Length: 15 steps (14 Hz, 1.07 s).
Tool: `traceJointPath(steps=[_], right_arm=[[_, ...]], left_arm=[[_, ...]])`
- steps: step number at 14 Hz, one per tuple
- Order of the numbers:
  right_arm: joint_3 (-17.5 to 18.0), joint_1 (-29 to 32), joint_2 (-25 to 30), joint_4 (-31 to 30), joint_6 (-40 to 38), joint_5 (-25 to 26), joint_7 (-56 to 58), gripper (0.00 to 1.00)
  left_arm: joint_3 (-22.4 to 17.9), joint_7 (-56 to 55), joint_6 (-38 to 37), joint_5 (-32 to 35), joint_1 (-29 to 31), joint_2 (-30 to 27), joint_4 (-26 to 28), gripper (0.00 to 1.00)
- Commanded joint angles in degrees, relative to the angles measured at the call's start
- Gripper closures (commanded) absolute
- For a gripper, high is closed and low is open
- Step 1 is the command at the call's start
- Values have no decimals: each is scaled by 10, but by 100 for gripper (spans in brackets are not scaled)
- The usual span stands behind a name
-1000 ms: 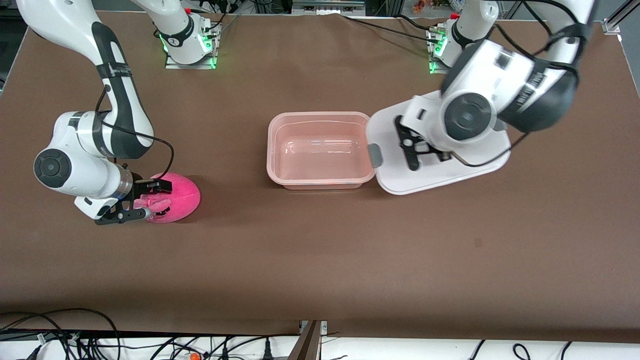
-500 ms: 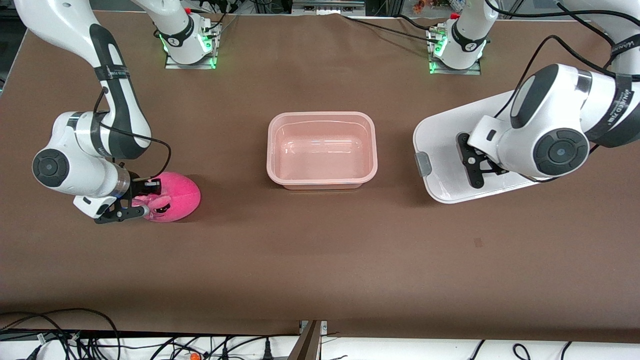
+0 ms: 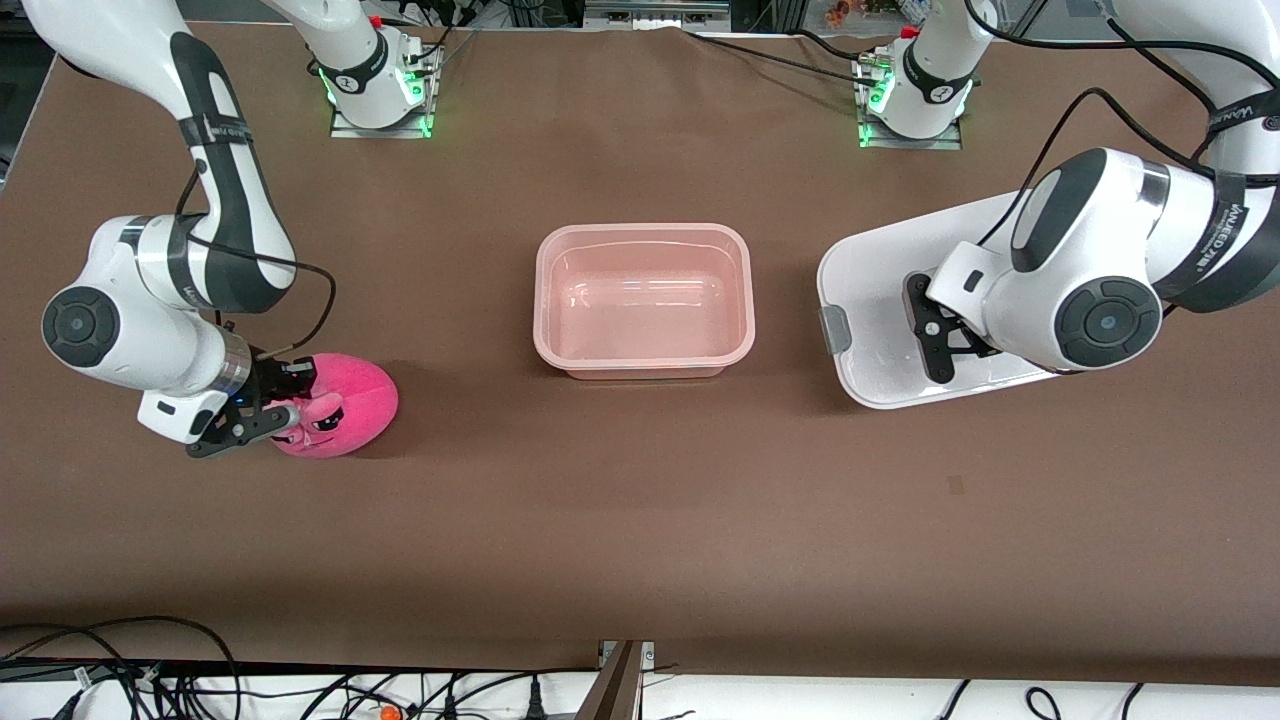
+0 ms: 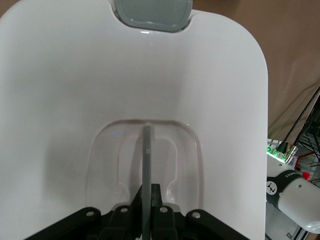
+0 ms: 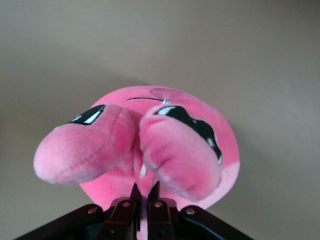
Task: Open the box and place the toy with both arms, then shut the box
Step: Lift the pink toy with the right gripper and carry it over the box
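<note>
The box's translucent pink base [image 3: 643, 300] stands open at the middle of the table. Its white lid [image 3: 880, 300] is at the left arm's end of the table, one grey clip [image 3: 834, 330] facing the base. My left gripper [image 3: 945, 335] is shut on the lid's centre handle [image 4: 148, 165], and the lid [image 4: 75, 100] fills the left wrist view. The pink plush toy [image 3: 340, 405] sits at the right arm's end of the table. My right gripper [image 3: 275, 405] is shut on a fold of the toy [image 5: 160, 145] between its ears.
The brown table [image 3: 640, 520] stretches wide nearer the front camera. The arm bases [image 3: 375, 85] stand at the table's farthest edge. Cables [image 3: 100, 670] hang below the near edge.
My left gripper carried the lid away from the base toward the left arm's end of the table. My right gripper closed on the toy and shifted it slightly.
</note>
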State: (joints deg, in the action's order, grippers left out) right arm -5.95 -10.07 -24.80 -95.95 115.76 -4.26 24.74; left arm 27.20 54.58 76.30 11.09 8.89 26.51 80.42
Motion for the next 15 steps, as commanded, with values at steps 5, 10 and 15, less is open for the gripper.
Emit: traceJointPath(steps=[5,10,15], right_arm=[[159,-20,36,117,-181,36,110,100],[315,-54,50,117,-207,120,95,100],[319,-141,25,117,-196,180,46,100]], left_arm=[[3,21,-4,-12,13,4,-12,100],[2,27,-4,-12,14,7,-12,100],[2,33,-4,-12,13,7,-13,100]])
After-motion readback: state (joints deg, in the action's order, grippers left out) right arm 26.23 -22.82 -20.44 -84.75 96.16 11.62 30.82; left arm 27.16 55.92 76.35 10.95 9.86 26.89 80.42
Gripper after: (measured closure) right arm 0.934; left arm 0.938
